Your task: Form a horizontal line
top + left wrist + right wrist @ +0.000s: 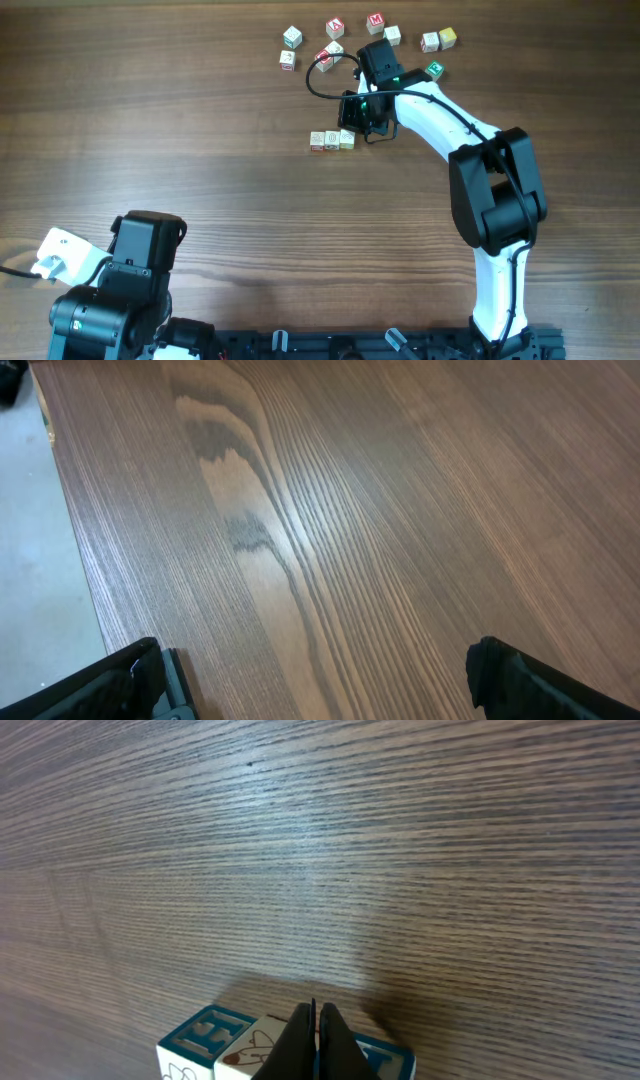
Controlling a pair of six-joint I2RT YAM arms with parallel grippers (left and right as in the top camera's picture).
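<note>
My bench (180, 150): brown wood grain, letter cubes on top.
Three pale cubes sit touching side by side as a horizontal line (331, 140) near the middle; loose cubes (292, 37) lie scattered toward the far edge, among them one green-faced cube (434, 70).

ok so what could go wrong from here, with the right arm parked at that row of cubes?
1. The right gripper is shut, with its tips right at the row of three cubes. Whether it touches them is unclear, but a sideways or downward move would likely knock a cube out of line.
2. The black cable loop on that arm hangs close to the loose cubes, so moving the arm could drag one.
</note>
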